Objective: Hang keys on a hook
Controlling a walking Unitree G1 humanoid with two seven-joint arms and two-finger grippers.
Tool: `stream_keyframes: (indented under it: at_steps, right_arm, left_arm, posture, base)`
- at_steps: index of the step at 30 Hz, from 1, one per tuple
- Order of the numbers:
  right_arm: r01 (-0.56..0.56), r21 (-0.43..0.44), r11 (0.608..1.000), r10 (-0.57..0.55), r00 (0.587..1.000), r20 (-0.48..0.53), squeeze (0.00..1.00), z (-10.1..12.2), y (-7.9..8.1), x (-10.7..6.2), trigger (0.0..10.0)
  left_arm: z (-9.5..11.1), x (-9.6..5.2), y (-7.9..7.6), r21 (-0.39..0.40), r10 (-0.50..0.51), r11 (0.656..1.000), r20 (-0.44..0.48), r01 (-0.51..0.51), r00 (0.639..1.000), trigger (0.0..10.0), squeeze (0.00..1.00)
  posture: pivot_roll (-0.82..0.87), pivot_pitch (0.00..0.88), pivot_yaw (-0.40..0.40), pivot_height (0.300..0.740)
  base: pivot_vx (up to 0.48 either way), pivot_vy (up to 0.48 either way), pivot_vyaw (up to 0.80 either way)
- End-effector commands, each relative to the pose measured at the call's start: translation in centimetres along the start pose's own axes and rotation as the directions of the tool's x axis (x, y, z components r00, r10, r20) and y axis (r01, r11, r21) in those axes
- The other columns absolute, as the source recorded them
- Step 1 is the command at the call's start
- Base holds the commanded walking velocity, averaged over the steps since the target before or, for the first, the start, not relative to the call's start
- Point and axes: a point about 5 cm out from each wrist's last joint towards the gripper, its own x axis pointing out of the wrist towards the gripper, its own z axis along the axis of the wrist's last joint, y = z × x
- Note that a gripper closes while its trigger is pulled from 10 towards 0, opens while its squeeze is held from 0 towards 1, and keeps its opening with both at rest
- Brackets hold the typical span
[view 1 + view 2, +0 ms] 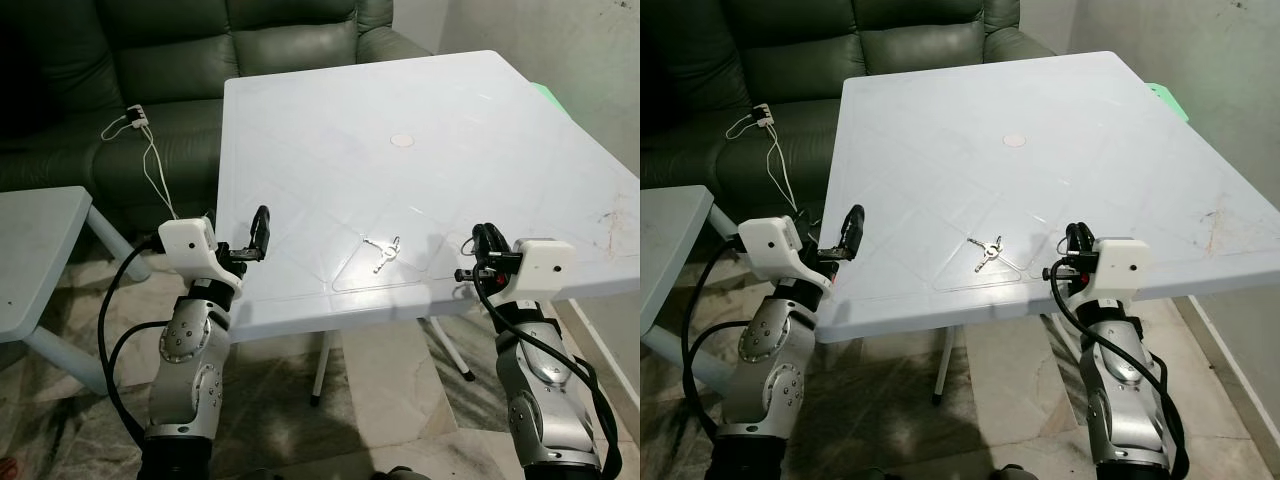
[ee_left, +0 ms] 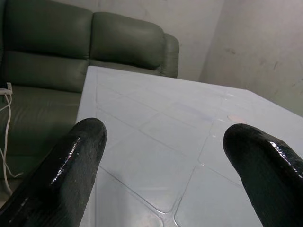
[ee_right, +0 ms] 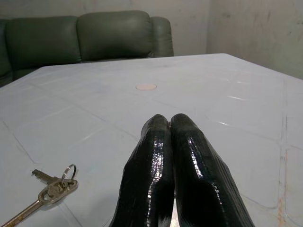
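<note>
White plastic table (image 1: pixel 430 110) before a dark green sofa (image 1: pixel 200 40). Keys (image 1: pixel 382 251) lie flat near our front edge, between the arms, closer to the right gripper (image 1: pixel 474 243), which is clenched on something small with a thin ring. Left gripper (image 1: pixel 262 232) spread wide at the table's left edge. We judge the keys light, rigid, slippery; the ring looks best to pinch. Hook probably somewhere outside our frames.

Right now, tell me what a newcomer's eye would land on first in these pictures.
First, the keys lying loose on the white table, near its front edge, between the two arms. Next, the right gripper, fingers pressed together, just right of the keys, and the left gripper, fingers apart, at the table's left front corner. Behind the table stands a dark green sofa with a white cable on its seat.
</note>
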Motion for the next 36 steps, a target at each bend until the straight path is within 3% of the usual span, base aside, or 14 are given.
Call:
stream_keyframes:
  at_steps: [1,36]
  right_arm:
    - [0.001,0.008,1.000,-0.001,1.000,-0.031,0.00,-0.5,0.2,-0.1,10.0]
    - [-0.025,0.005,1.000,0.025,0.999,-0.038,0.00,-0.5,1.2,0.4,10.0]
  left_arm:
    - [0.0,0.1,-0.2,0.011,-0.014,1.000,0.008,0.014,1.000,10.0,0.00]
    - [-0.1,0.1,0.2,0.036,0.003,0.999,0.007,-0.004,1.000,10.0,0.00]
  posture:
    - [-0.04,0.067,0.018,0.721]
    - [-0.03,0.051,0.001,0.721]
  base:
    - [0.000,0.000,-0.79]
    - [0.000,0.000,-0.79]
